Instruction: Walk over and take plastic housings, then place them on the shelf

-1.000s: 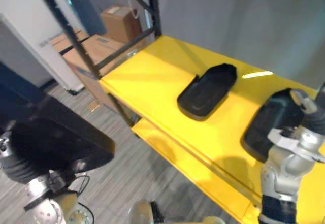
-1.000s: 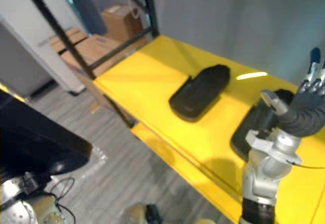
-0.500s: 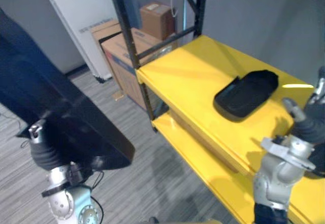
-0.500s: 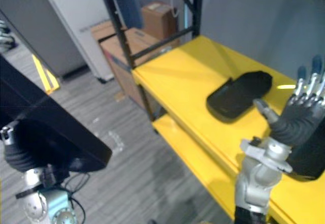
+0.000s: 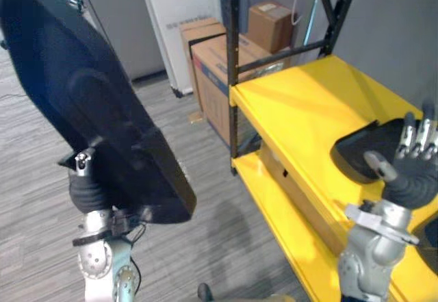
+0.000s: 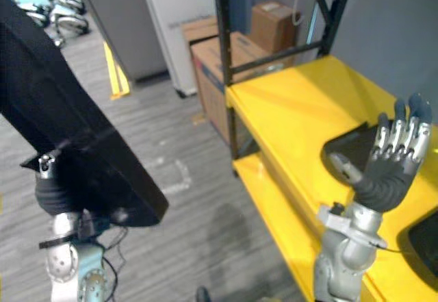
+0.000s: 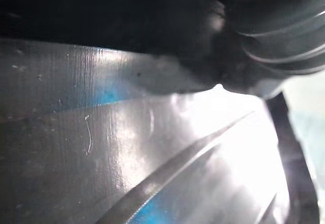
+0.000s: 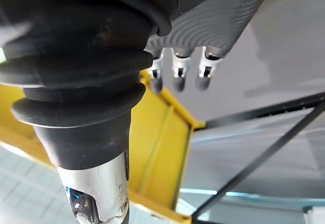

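1. One black plastic housing (image 5: 89,110) rides tilted on the left robot hand (image 5: 85,187) (grip hidden, cannot tell), well left of the yellow shelf (image 5: 301,103).
2. Nearer it, the right robot hand (image 6: 390,168) hangs released by a shelved housing (image 5: 356,155).

The large black plastic housing (image 5: 96,110) covers most of the left hand (image 5: 83,187), so its grip cannot be read, and the housing's upper end runs off the top left corner of the right eye view. On the yellow shelf (image 5: 301,103), the right hand (image 6: 383,170) hides part of one black housing (image 5: 352,157). A second housing (image 6: 426,240) is cut off by the picture's right edge.
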